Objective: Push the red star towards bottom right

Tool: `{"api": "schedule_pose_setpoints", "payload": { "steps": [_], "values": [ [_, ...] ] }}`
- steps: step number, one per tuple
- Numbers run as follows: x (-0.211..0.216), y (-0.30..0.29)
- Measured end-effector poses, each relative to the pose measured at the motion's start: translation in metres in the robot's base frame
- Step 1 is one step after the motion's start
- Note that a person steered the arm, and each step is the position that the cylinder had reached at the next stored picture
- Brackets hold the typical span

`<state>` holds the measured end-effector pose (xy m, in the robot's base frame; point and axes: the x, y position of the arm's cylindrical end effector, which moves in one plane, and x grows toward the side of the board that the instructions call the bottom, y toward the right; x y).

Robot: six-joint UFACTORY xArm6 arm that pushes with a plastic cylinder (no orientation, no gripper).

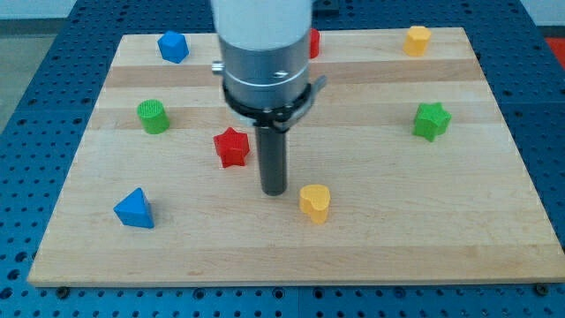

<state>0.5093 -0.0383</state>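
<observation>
The red star (231, 147) lies on the wooden board (371, 238), left of centre. My tip (274, 191) rests on the board just right of and below the red star, a small gap apart from it. A yellow heart-shaped block (314, 202) lies just right of and slightly below my tip. The arm's white and grey body hides part of the board's top middle.
A blue triangle (134, 209) lies at lower left, a green cylinder (153, 117) at left, a blue block (173, 46) at top left. A red block (313, 42) shows partly behind the arm. A yellow block (417, 40) is at top right, a green star (431, 121) at right.
</observation>
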Motion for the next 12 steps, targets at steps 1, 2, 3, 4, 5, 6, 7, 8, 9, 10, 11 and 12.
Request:
{"api": "schedule_pose_setpoints", "payload": {
  "steps": [1, 2, 3, 4, 5, 6, 7, 8, 9, 10, 11, 12],
  "values": [
    [0.000, -0.029],
    [-0.004, -0.056],
    [-0.027, -0.070],
    [-0.052, -0.078],
    [-0.066, -0.081],
    [-0.073, -0.080],
    [-0.073, -0.065],
    [-0.073, -0.042],
    [-0.073, -0.020],
    [-0.073, 0.001],
    [-0.073, 0.021],
    [-0.077, 0.036]
  ]
}}
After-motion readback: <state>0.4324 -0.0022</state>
